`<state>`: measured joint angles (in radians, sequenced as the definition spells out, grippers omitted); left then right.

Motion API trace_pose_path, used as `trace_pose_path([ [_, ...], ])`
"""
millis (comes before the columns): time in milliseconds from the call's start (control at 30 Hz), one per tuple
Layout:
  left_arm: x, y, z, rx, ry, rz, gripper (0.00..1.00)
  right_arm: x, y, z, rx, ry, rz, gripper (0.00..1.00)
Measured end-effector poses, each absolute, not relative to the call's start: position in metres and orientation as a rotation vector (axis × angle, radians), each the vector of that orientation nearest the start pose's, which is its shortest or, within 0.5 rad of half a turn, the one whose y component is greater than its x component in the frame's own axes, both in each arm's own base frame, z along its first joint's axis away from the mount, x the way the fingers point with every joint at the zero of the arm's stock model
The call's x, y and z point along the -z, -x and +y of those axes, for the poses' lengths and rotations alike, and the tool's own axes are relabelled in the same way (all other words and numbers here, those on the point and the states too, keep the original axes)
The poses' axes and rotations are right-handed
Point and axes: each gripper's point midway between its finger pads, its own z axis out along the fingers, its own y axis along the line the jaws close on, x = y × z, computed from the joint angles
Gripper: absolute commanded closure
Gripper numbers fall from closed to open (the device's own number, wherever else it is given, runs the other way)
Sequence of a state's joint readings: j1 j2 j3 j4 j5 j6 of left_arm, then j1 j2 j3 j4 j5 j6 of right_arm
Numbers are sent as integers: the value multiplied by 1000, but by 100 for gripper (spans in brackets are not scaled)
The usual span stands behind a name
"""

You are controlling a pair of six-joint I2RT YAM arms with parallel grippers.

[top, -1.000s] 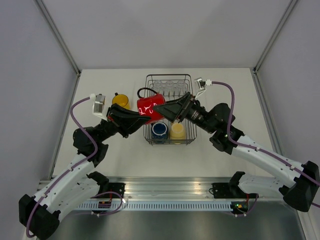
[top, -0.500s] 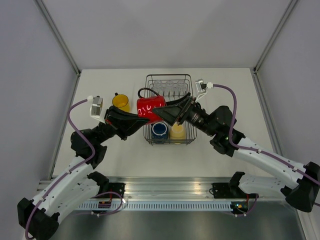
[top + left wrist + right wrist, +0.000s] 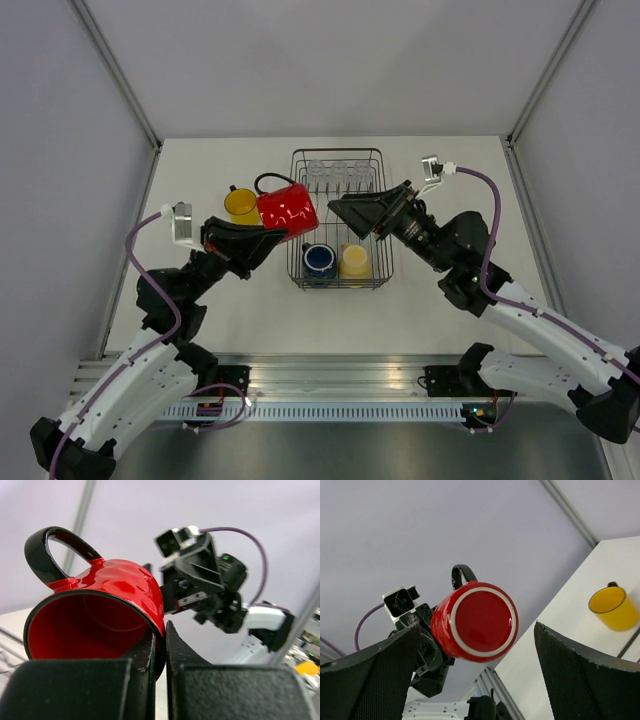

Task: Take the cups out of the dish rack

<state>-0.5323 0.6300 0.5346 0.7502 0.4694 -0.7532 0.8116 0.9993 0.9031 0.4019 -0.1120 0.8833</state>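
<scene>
My left gripper (image 3: 268, 238) is shut on the rim of the red mug (image 3: 287, 211) and holds it on its side in the air, over the left edge of the dish rack (image 3: 377, 272); one finger (image 3: 145, 655) is inside the rim. The mug's base faces my right wrist camera (image 3: 480, 621). My right gripper (image 3: 345, 213) is open and empty above the rack's middle. The orange-yellow mug (image 3: 241, 204) stands on the table left of the rack (image 3: 614, 607). The dark blue mug (image 3: 319, 260) and pale cream-yellow mug (image 3: 353, 260) sit in the rack's near part. Three clear tumblers (image 3: 339, 172) stand along its far end.
The white table (image 3: 200, 300) is closed in by grey walls on three sides. A metal rail (image 3: 340, 385) with the arm bases runs along the near edge.
My left gripper has carried the red mug slightly to the left, away from the rack's middle. My right gripper has drawn back to the right and let go of it.
</scene>
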Motion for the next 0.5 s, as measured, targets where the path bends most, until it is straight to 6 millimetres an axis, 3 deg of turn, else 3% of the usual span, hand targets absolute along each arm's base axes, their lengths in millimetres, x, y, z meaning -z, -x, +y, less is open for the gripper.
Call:
trace_pose_path([
  [167,-409,-195,-201,1212,-204,1185,98,-415,-224,274,-1344,-2,1447,2],
  [333,-406,-240,-174,953,-3,1377,98,-410,-231,243,-1155,-44,1475,2],
  [500,-370,-293,-143,587,173,1679,98,-402,-236,226,-1000,-35,1533,2],
])
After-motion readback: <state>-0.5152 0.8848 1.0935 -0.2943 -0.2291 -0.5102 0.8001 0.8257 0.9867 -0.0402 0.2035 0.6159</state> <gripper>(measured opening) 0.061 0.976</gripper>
